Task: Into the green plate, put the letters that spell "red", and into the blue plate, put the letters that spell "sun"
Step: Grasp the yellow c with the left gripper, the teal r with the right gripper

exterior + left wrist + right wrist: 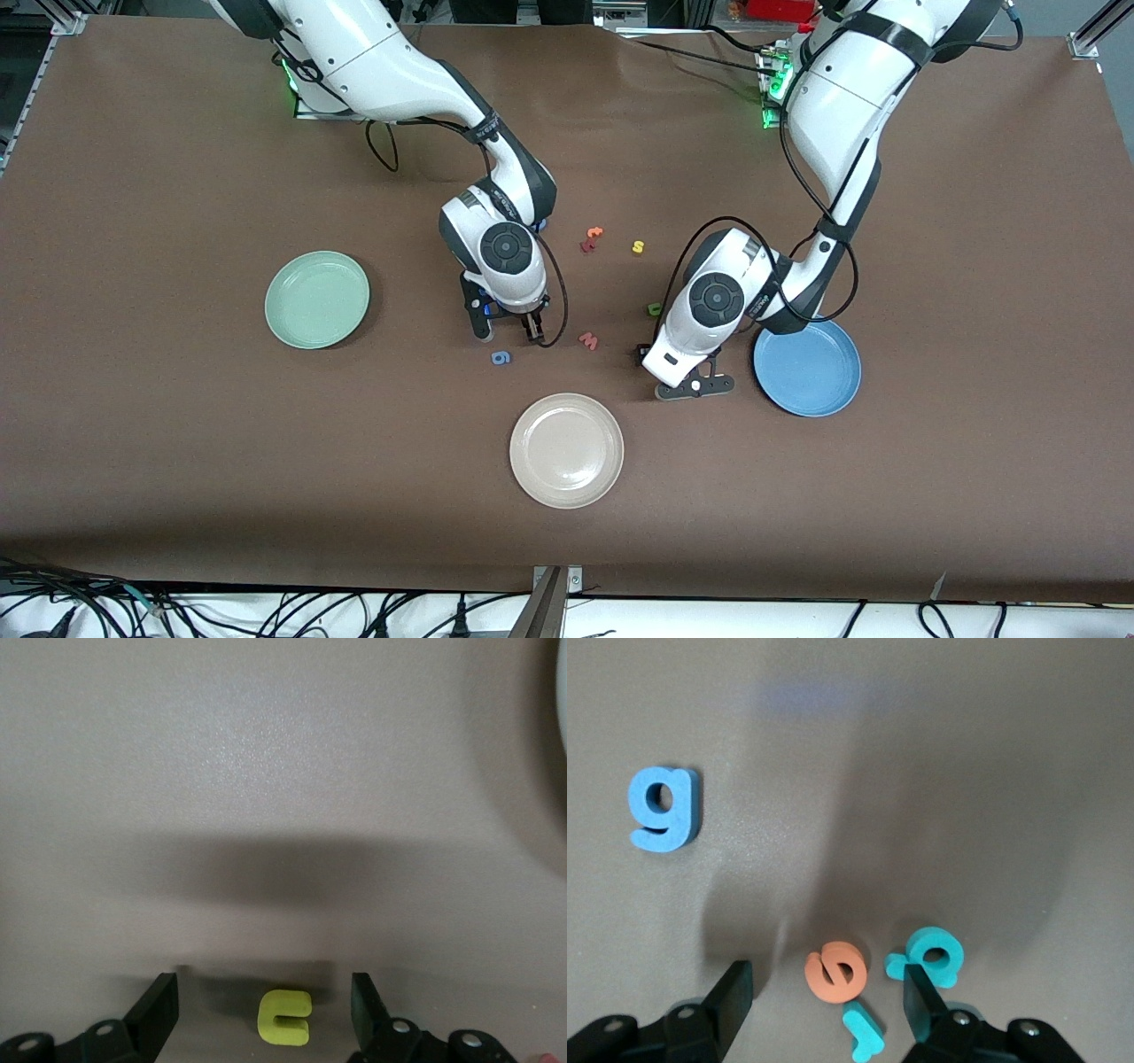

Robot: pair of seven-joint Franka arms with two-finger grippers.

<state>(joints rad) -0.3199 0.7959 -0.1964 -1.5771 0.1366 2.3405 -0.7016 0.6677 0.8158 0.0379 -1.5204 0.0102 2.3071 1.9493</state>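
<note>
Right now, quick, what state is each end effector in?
Left end effector: open, straddling the small yellow foam letter n, not gripping it.
Right end effector: open, low over the small orange foam letter e, holding nothing.

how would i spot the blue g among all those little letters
Start at the round cream-white plate, the plate nearest the front camera. Slightly farther from the camera, toward the right arm's end, just by the right hand, lies the small blue foam letter "g". It is the only blue letter; its nearest neighbour, the orange foam "e", is orange.
</note>
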